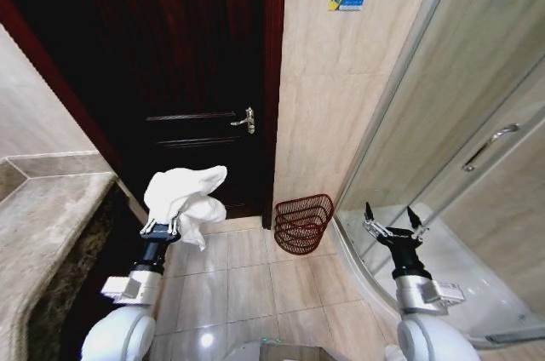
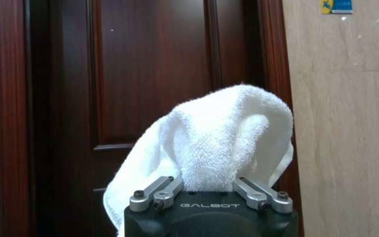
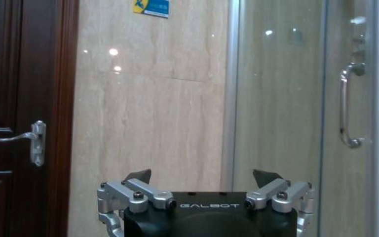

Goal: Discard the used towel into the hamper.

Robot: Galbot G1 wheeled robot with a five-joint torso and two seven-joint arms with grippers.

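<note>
Left end effector [image 1: 160,226] grips the white towel [image 1: 186,193] bunched upright, lifted for carrying toward the hamper [image 1: 304,222] at three o'clock; right end effector [image 1: 394,218] waits wide.

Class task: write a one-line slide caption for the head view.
Left gripper holds a white towel before the dark door; the hamper sits on the floor; right gripper open.

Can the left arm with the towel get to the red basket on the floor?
Probably yes. The left claw, shut on the white fluffy towel, is held up beside the dark red wire-mesh basket, and bare floor tiles lie between them.
</note>
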